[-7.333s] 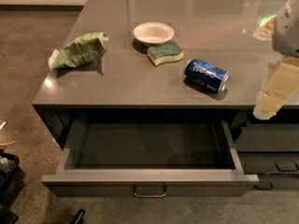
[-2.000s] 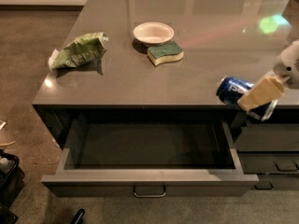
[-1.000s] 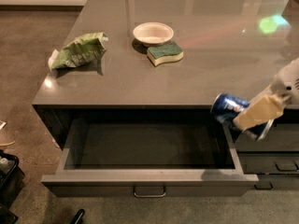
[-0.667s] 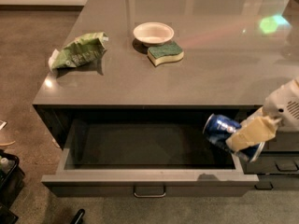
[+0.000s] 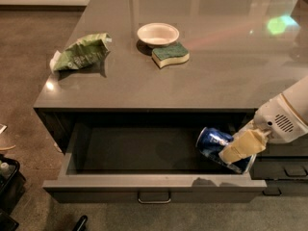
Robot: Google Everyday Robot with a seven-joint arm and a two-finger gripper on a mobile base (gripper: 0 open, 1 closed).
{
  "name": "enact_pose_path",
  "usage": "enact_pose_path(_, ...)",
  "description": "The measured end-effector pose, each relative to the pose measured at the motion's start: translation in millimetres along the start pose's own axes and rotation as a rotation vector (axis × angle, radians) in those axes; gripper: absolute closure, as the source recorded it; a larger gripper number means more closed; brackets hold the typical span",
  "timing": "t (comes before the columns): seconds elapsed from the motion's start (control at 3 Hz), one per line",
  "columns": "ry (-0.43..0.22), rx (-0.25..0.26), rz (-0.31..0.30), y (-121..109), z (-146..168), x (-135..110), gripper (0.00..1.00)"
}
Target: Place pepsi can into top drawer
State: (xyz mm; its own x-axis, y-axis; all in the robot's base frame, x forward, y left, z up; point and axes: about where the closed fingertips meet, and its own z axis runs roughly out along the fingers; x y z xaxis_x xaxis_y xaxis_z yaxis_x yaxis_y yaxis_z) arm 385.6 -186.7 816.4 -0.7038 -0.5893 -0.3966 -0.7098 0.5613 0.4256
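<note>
The top drawer (image 5: 154,181) stands pulled open below the grey counter, its small metal bar handle at the front centre. The dark-blue pepsi can (image 5: 214,144) lies tilted on its side over the drawer's right end, well above the floor. My gripper (image 5: 236,152) comes in from the right, its cream fingers (image 5: 243,145) shut on the can. The can's middle is hidden behind the fingers.
On the counter (image 5: 231,66) sit a white bowl (image 5: 158,33), a green and yellow sponge (image 5: 170,54) and a crumpled green bag (image 5: 82,52). Narrower drawers with dark handles (image 5: 284,170) stand to the right. Dark objects sit on the floor at left (image 5: 7,182).
The gripper took the can off the counter's right side, carried it over the front edge to above the open drawer. The other things have not moved.
</note>
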Motion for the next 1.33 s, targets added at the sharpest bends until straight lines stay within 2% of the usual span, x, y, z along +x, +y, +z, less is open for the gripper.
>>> enact_pose_path(0.33, -0.007, 0.007, 0.007, -1, -1, 1, 1.0)
enact_pose_path(0.67, -0.023, 0.014, -0.018, -8, 24, -8, 1.0)
enact_pose_path(1.0, -0.072, 0.08, -0.09, -10, 52, -22, 1.0)
enact_pose_path(1.33, -0.122, 0.191, -0.122, -22, 70, -32, 1.0)
